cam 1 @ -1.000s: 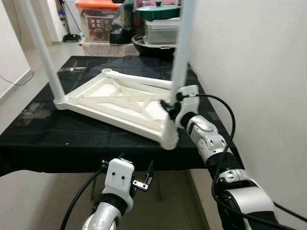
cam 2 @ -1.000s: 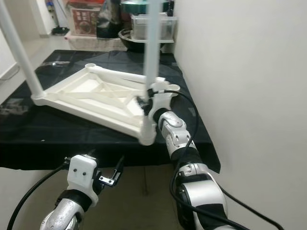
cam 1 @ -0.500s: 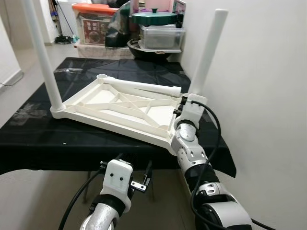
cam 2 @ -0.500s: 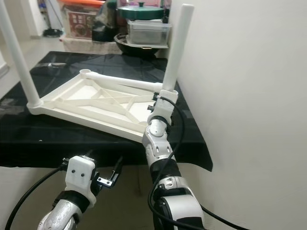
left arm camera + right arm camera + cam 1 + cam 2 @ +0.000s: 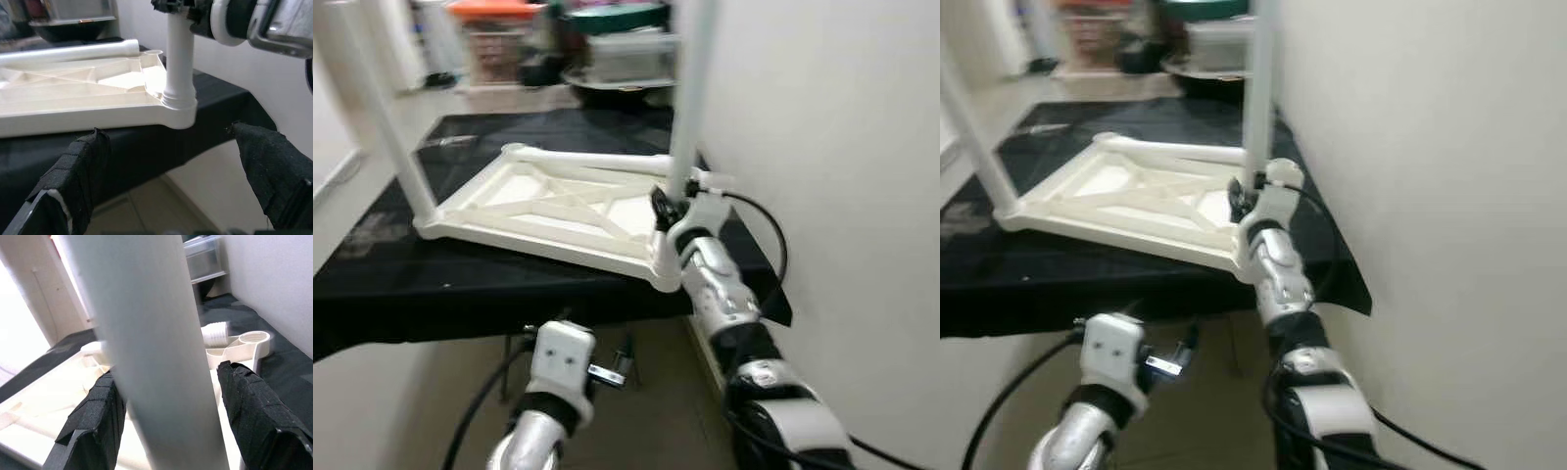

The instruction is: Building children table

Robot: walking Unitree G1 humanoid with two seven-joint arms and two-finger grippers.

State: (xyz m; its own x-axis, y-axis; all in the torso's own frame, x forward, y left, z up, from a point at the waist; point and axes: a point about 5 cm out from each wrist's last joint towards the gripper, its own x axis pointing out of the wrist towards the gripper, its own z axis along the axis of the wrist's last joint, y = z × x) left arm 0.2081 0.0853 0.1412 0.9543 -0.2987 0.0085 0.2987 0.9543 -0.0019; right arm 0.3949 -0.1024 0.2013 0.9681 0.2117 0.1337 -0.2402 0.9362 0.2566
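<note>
Right claw pinches upright leg in tabletop's near-right socket; should keep it vertical while twisting. Left claw spread, idle off table's near edge.

White wall, black-draped table

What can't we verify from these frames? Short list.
- Top of the upright leg: cut off by the upper edge of both eye views.
- Right gripper contact with that leg: the right wrist view shows the fingers flanking it, but the leg itself blocks the pads.
- Stacked containers behind the black table: motion blur, contents unreadable.
- Loose leg lying on the tabletop frame: its far end is blurred and cropped in the left wrist view.
</note>
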